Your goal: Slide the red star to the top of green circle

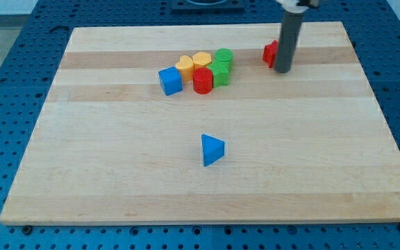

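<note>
Nearest me: a blue wooden triangle block [212, 150], alone, low on the pale wooden board [186, 187].
Red star block [271, 53]: well right of the green circle block [223, 57], half hidden by my rod.
Progress: I judge the slide barely begun.
My tip [282, 70]: bare rod, nothing to open; touching the star's right side, it seems.
Cluster: two orange-yellow blocks [194, 64], red cylinder [202, 80], blue cube [170, 81].

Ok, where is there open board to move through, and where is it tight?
Open: below the blue triangle, and both side margins of the board. Tight: the cluster around the green circle, and the red star against my tip.
</note>
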`<act>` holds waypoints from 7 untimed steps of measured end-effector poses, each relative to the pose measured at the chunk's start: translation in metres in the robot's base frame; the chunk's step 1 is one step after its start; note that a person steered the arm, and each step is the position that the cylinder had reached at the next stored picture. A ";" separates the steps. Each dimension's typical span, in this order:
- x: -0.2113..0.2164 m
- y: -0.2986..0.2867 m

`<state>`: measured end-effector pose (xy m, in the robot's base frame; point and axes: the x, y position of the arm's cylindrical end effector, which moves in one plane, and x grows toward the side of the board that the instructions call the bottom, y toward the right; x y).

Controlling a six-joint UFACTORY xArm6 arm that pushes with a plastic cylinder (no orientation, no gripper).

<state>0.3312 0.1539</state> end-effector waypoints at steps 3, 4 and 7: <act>-0.041 0.019; -0.066 -0.023; -0.053 0.014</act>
<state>0.2778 0.1680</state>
